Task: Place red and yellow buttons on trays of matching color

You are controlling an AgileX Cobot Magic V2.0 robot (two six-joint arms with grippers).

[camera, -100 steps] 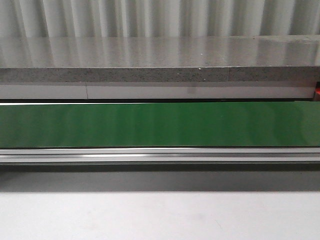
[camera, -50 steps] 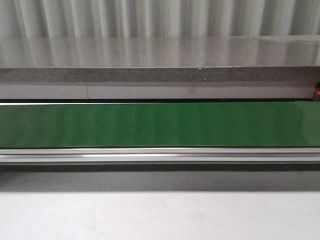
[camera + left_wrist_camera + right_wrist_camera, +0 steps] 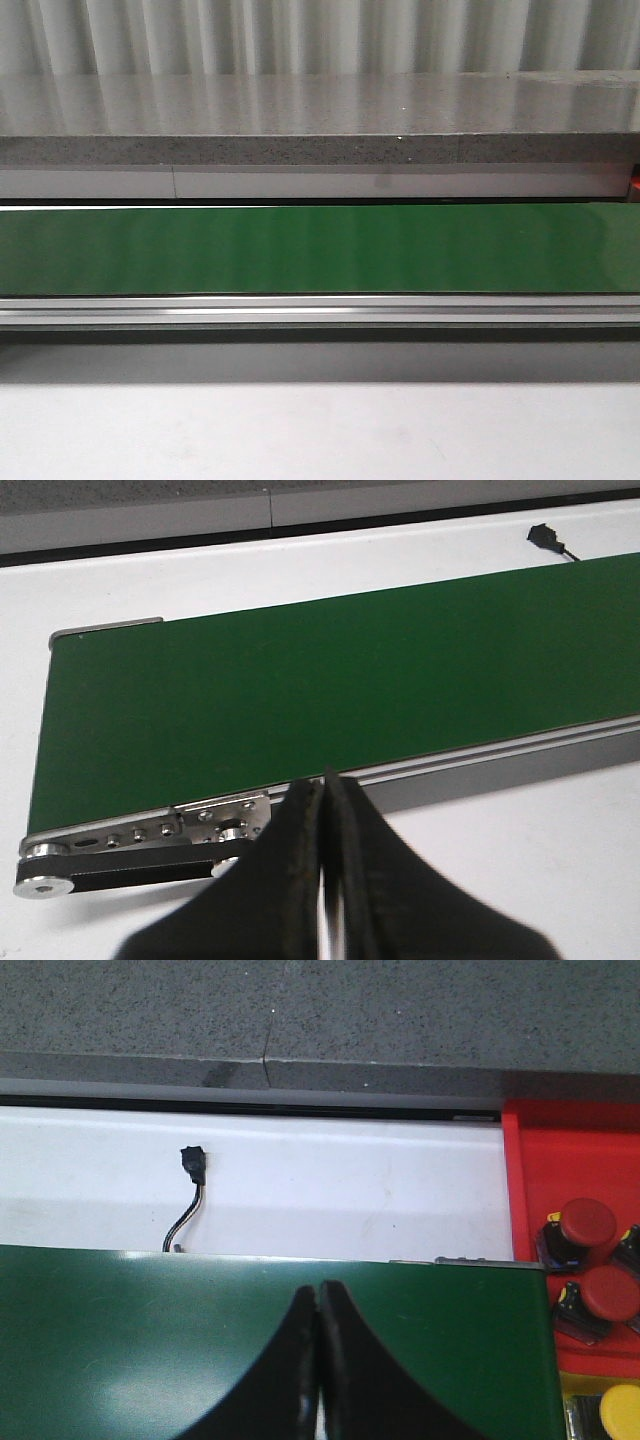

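Both grippers, the left gripper (image 3: 322, 810) and the right gripper (image 3: 318, 1310), are sitting pinched closed, holding nothing. Two red buttons (image 3: 588, 1225) are lying in the red tray (image 3: 570, 1150), a yellow button (image 3: 620, 1405) beside them. The green belt (image 3: 320, 250) is carrying nothing, so a closed gripper could be bumping a button when one comes

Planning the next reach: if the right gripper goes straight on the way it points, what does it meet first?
Probably the green belt right beneath its shut fingers; nothing lies on it there. Height above the belt is unclear.
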